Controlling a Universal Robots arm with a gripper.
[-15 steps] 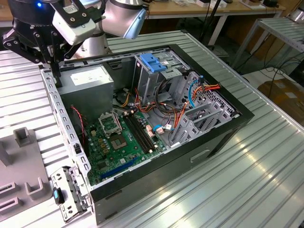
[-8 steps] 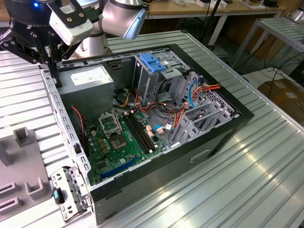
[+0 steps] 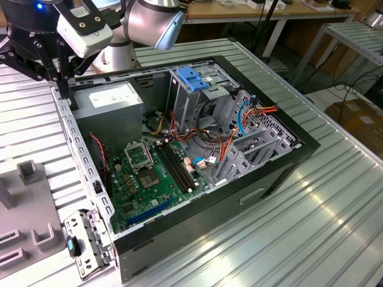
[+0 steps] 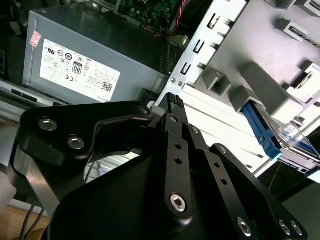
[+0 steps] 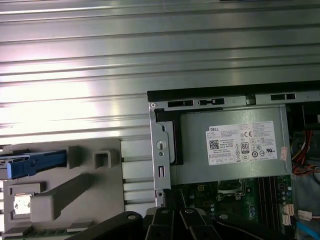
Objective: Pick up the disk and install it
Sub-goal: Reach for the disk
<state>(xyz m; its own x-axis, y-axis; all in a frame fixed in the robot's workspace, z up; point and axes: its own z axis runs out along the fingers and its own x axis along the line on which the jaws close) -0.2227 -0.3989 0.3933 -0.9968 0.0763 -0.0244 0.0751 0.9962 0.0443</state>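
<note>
Approach to pick, as judged: disk (image 5: 34, 164) not yet taken. It is seated in the grey holder (image 5: 75, 195) on the ribbed table (image 5: 150, 50), outside the PC case (image 3: 281, 161), w/ one blue rail exposed in both wrist views. Gripper (image 4: 169, 101) is positioned over the case's rear wall, just beside the power supply (image 5: 235, 145), and is well apart from the disk.

For a clean pick, the gripper should be centred over the disk, w/ jaws spread before descent. Grip is best taken across the blue-railed sides, not on the label face. Case wall & holder posts are to be cleared on the way.

Fingers (image 4: 176, 131) are seen drawn together, tip to tip. Nothing is gripped or touched betw. them.
</note>
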